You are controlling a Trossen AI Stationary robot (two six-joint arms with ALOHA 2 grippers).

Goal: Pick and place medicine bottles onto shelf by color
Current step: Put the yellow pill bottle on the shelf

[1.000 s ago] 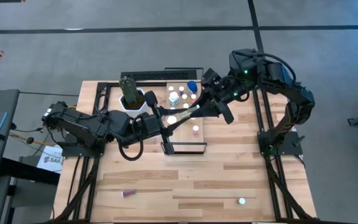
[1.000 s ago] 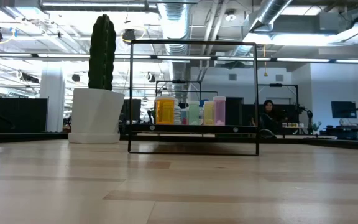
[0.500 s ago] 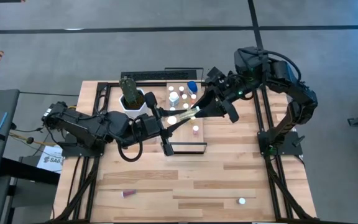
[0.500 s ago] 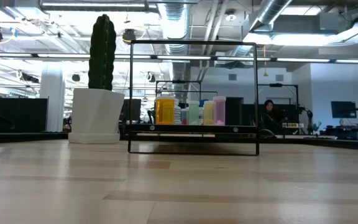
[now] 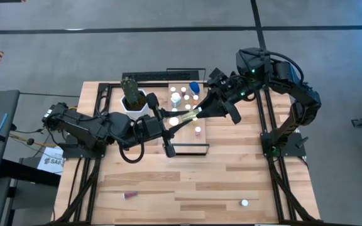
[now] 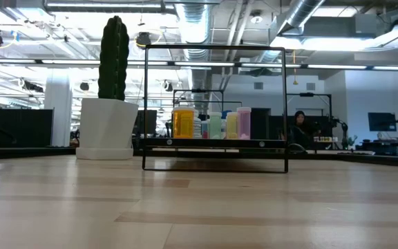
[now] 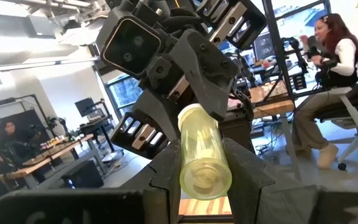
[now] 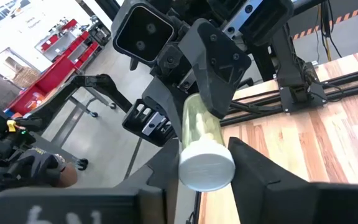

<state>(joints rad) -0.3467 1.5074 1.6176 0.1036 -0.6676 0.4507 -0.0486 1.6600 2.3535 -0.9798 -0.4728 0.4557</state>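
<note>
Wooden table (image 5: pixel 231 182) below me: both arms meet above the shelf (image 5: pixel 182 141), left gripper (image 7: pixel 197 163) and right gripper (image 8: pixel 207 163) each with jaws clamped on opposite ends of one pale green bottle (image 7: pixel 202 152). Cactus pot (image 5: pixel 134 99) crowds the left; two stray bottles (image 5: pixel 129 195) lie near.

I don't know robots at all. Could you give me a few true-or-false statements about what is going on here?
1. The left claw and the right claw both grip one pale yellow bottle. True.
2. The cactus has tipped over. False: it stands upright in its white pot.
3. The shelf holds no bottles. False: several bottles stand on it.
4. A reddish bottle and a white bottle sit on the table, far from the shelf. True.
</note>
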